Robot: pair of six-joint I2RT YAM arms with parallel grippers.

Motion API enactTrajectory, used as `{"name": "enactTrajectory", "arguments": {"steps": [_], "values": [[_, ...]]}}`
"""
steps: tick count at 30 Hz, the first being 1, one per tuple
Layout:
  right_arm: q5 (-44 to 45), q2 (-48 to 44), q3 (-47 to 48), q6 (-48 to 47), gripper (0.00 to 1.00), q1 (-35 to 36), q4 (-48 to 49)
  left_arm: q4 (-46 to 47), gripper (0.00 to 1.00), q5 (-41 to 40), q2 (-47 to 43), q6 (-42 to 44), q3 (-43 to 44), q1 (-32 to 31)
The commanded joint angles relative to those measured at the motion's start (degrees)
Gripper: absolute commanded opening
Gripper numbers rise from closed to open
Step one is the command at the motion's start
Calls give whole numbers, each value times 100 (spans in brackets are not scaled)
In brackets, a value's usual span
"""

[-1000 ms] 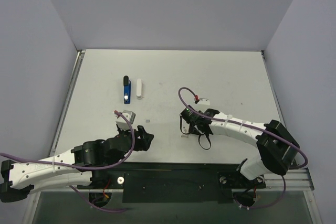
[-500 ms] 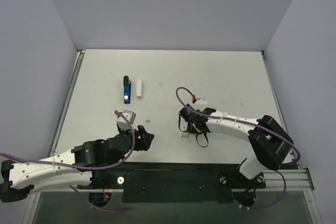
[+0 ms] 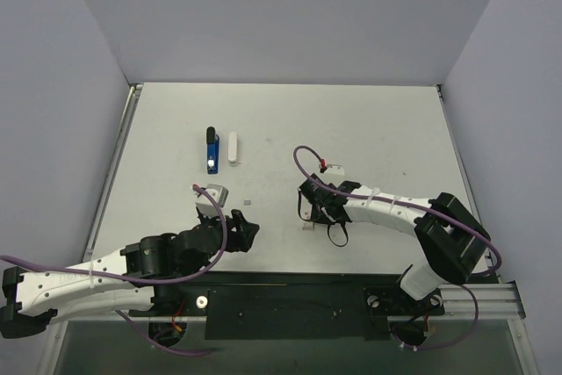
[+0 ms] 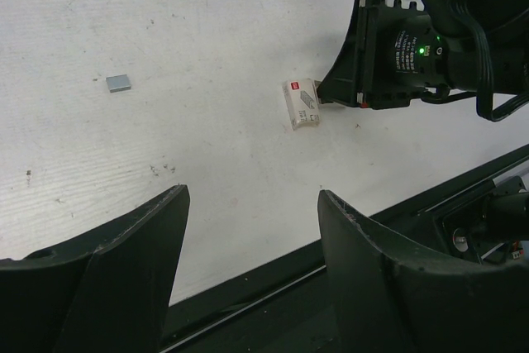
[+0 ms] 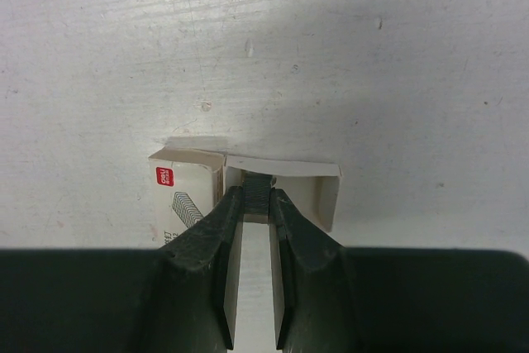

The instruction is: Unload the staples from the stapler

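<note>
My right end effector [image 5: 256, 197] is nearly closed — it pinches a strip of staples [image 5: 258, 183] at the mouth of the little box [image 5: 186, 196]. They look light, stiff and slippery, so I hold the flat sides. My left end effector [image 4: 252, 196] is wide open — empty. The stapler [image 3: 211, 152] lies well apart on the worktop [image 3: 369, 120].

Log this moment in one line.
right gripper: shut on grey staple strip at white cardboard box | left gripper: open, empty | narrow blue stapler: lying apart
</note>
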Motion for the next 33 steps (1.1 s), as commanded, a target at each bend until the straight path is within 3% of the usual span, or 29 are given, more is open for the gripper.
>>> {"name": "enactTrajectory", "arguments": {"steps": [1, 9, 17, 22, 33], "values": [[68, -148, -90, -69, 1, -33, -86, 292, 73, 27, 26, 104, 184, -5], [121, -59, -99, 10, 11, -33, -77, 275, 74, 45, 27, 104, 184, -5], [173, -419, 6, -42, 25, 46, -235, 310, 74, 53, 53, 122, 201, -5], [419, -656, 173, -77, 29, 125, -472, 336, 73, 80, 97, 131, 228, -5], [385, -430, 1165, -675, 40, 608, -420, -6, 74, 142, -184, 70, 333, -5]]}}
